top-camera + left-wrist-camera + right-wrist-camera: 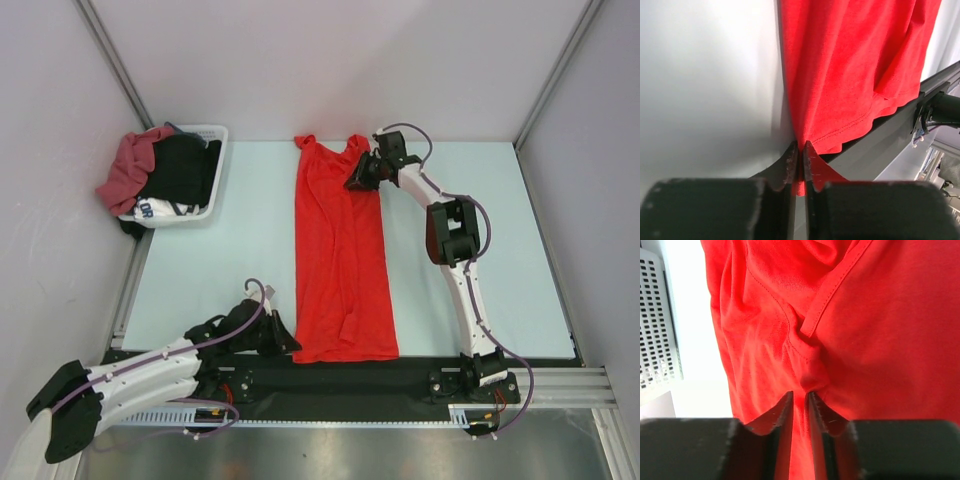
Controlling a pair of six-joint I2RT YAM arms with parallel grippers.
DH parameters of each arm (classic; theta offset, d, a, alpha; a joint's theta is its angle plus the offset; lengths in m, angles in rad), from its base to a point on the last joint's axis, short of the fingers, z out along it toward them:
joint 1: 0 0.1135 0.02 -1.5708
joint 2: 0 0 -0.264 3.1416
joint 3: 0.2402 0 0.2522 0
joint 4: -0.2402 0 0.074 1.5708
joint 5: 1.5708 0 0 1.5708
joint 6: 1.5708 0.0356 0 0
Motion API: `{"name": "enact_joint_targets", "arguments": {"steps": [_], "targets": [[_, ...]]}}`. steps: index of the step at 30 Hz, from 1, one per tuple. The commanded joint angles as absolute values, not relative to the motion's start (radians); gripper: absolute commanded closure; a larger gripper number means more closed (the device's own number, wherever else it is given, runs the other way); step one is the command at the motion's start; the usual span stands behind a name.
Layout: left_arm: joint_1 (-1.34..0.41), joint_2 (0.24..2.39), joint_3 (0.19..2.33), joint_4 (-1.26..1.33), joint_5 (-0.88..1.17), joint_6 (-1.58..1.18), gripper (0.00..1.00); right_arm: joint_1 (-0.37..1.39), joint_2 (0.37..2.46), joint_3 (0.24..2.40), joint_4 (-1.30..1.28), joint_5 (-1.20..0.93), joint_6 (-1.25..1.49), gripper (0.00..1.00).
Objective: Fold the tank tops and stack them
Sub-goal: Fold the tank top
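Red cloth lies stretched lengthwise down the middle of the pale table [220, 280]. We identify it as the bright red tank top [340, 250], with its straps at the far end and its hem at the near edge, just beside the black rail [350, 375].

The left gripper [285, 345] sits low at the near left corner of the hem. In the left wrist view its jaws are pressed almost together, with red cloth pinched between them.

The right gripper [358, 180] is at the far right side of the top, by the armhole below the strap. In the right wrist view its jaws stand at a narrow gap and clamp a small bunched fold of the cloth.

The maroon tank top [125, 170] is well apart from the first. We find it draped over the left side of the white basket [210, 128] at the far left of the table. It touches the black garments [185, 170] in the basket. A white cloth [155, 210] with dark lettering lies at the basket's near end.
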State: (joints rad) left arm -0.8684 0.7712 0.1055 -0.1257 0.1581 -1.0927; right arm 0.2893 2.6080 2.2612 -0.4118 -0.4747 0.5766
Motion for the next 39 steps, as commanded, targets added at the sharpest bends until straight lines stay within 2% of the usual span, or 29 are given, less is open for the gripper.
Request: {"name": "enact_joint_targets", "arguments": {"steps": [1, 2, 4, 16, 17, 19, 22, 25, 28, 31, 33, 39], "targets": [[-0.88, 0.778, 0.006, -0.318, 0.11, -1.066, 0.91, 0.296, 2.632, 2.307, -0.411, -0.496, 0.592, 0.85], [-0.879, 0.776, 0.006, -0.311, 0.112, -1.068, 0.97, 0.292, 2.635, 2.313, -0.41, -0.494, 0.598, 0.9], [-0.879, 0.773, 0.005, -0.31, 0.114, -1.069, 1.0, 0.287, 2.641, 2.321, -0.408, -0.489, 0.609, 1.0], [-0.879, 0.815, 0.006, -0.282, 0.115, -1.065, 1.0, 0.224, 2.642, 2.335, -0.348, -0.512, 0.677, 0.99], [-0.88, 0.816, 0.006, -0.284, 0.114, -1.063, 1.0, 0.224, 2.642, 2.335, -0.348, -0.521, 0.675, 0.9], [-0.879, 0.816, 0.006, -0.285, 0.109, -1.063, 1.0, 0.23, 2.637, 2.33, -0.344, -0.56, 0.664, 0.59], [-0.879, 0.819, 0.008, -0.293, 0.098, -1.06, 1.0, 0.241, 2.605, 2.316, -0.385, -0.572, 0.634, 0.48], [-0.879, 0.821, 0.012, -0.295, 0.094, -1.058, 1.0, 0.25, 2.504, 2.199, -0.384, -0.552, 0.578, 0.47], [-0.879, 0.824, 0.015, -0.295, 0.091, -1.055, 1.0, 0.255, 2.361, 2.022, -0.364, -0.513, 0.52, 0.59], [-0.879, 0.827, 0.02, -0.296, 0.084, -1.051, 1.0, 0.273, 2.188, 1.814, -0.357, -0.45, 0.457, 0.63], [-0.879, 0.828, 0.023, -0.295, 0.083, -1.046, 0.99, 0.303, 2.105, 1.715, -0.364, -0.41, 0.421, 0.63], [-0.879, 0.857, 0.04, -0.295, 0.074, -1.029, 1.0, 0.443, 1.72, 1.208, -0.324, -0.24, 0.434, 0.57]]}}
